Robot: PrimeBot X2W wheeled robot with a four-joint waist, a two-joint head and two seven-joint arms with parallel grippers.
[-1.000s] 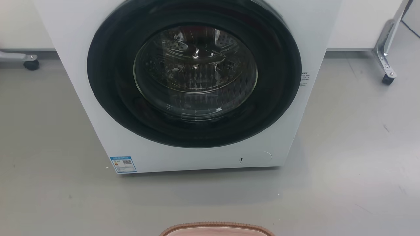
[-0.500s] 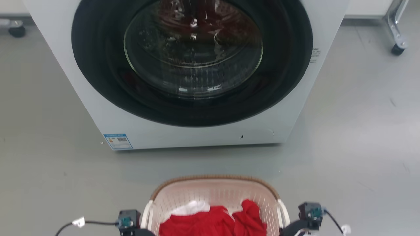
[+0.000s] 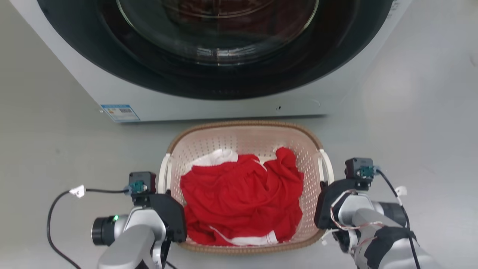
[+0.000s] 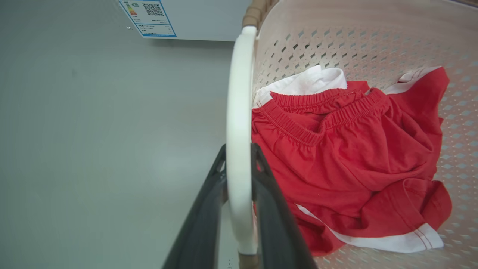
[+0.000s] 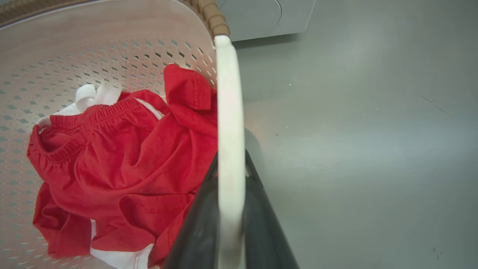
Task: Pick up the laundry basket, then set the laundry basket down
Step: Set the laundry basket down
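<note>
The laundry basket, pale pink with a perforated wall and a brown woven rim, sits low in the head view just in front of the washer. It holds red and white clothes. My left gripper is shut on the basket's white left handle, one dark finger on each side of it. My right gripper is shut the same way on the white right handle, as the right wrist view shows. Whether the basket rests on the floor I cannot tell.
A white front-loading washer with a dark round door stands directly behind the basket, its base almost at the basket's far rim. Grey floor spreads to both sides. A black cable loops off my left wrist.
The head camera has tipped downward, so the washer slid up the picture. The basket and both grippers on its handles came fully into view. The basket's far rim now appears closer to the washer's base.
</note>
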